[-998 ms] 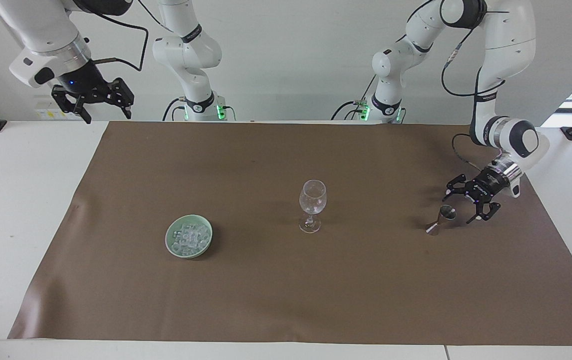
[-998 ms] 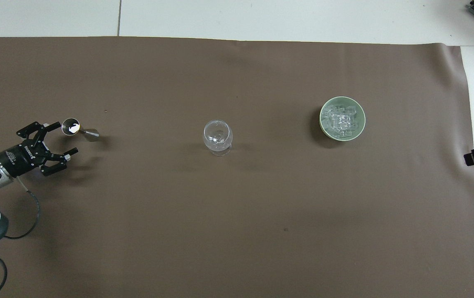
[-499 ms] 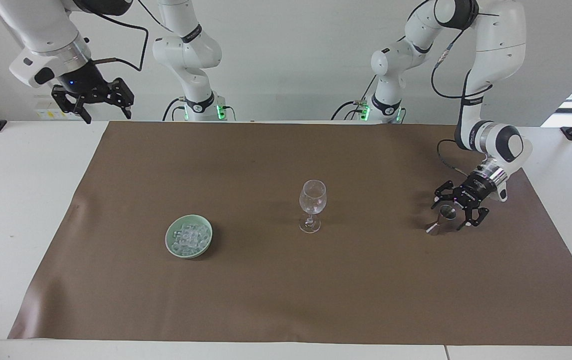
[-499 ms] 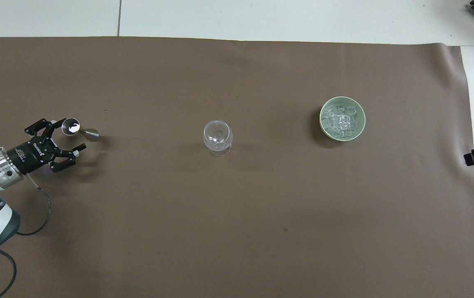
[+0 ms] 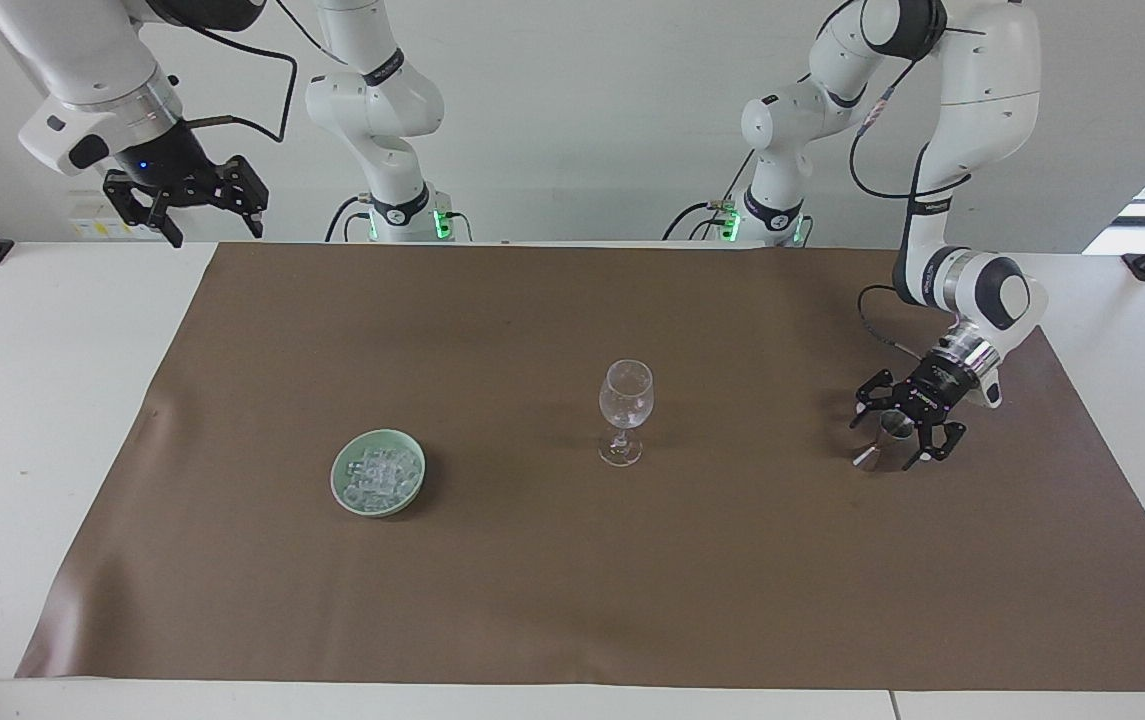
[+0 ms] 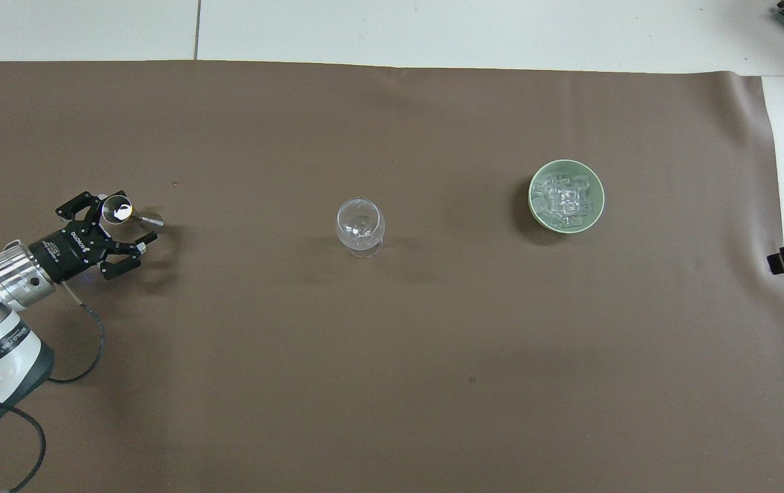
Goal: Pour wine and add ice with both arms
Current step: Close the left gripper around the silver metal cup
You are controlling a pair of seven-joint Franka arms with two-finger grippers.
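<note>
Left gripper (image 5: 897, 437) (image 6: 130, 226) sitting low at the left arm's end of the mat (image 5: 572, 600), fingers spread wide on either side of the jigger (image 5: 884, 435) (image 6: 121, 211), not yet clamping it. Jigger standing upright on the mat; wine inside showing only as a bright glint in the overhead view. Right gripper (image 5: 202, 225) waiting raised over the table edge at the right arm's end, fingers apart, holding nothing. Glass (image 5: 624, 410) (image 6: 361, 227) standing mid-mat between jigger and bowl (image 5: 344, 490) (image 6: 590, 216). Ice (image 5: 379, 474) (image 6: 563, 198) lying heaped in the green bowl, toward the right arm's end.
</note>
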